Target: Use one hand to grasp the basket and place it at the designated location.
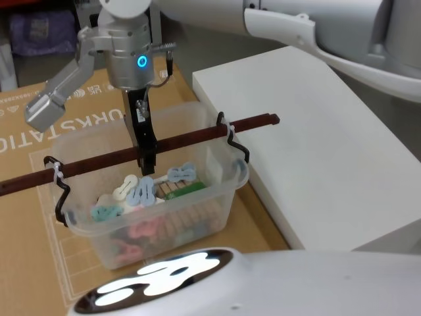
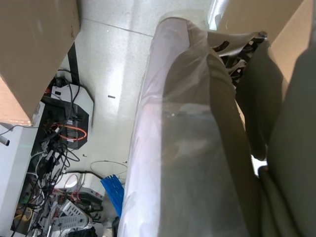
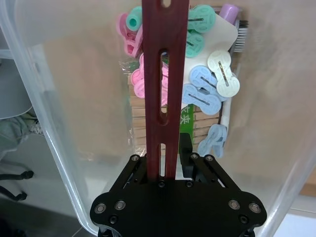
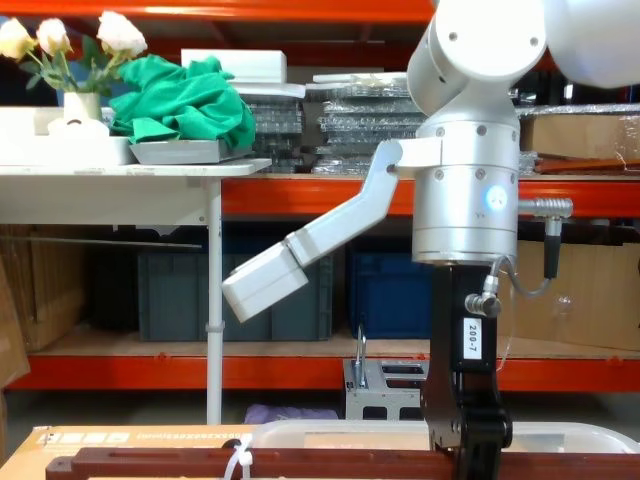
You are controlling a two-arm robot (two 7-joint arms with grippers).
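Head view: my right hand (image 1: 146, 166), a black two-finger gripper on a silver wrist, pinches the middle of the long reddish-brown wooden bar handle (image 1: 191, 137). It spans the large translucent plastic basket (image 1: 217, 204), over a printed brown cardboard sheet (image 1: 26, 131) and just beside a white rectangular block (image 1: 316, 145). Pastel plastic clips (image 1: 141, 192) lie inside.

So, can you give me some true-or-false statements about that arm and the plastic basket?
1. The right end effector is closed on the wooden handle. True.
2. The basket is empty. False: it holds pastel clips.
3. The basket is on the white platform. False: it is over the brown cardboard, beside the platform.
4. White zip ties join the handle to black hooks. True.
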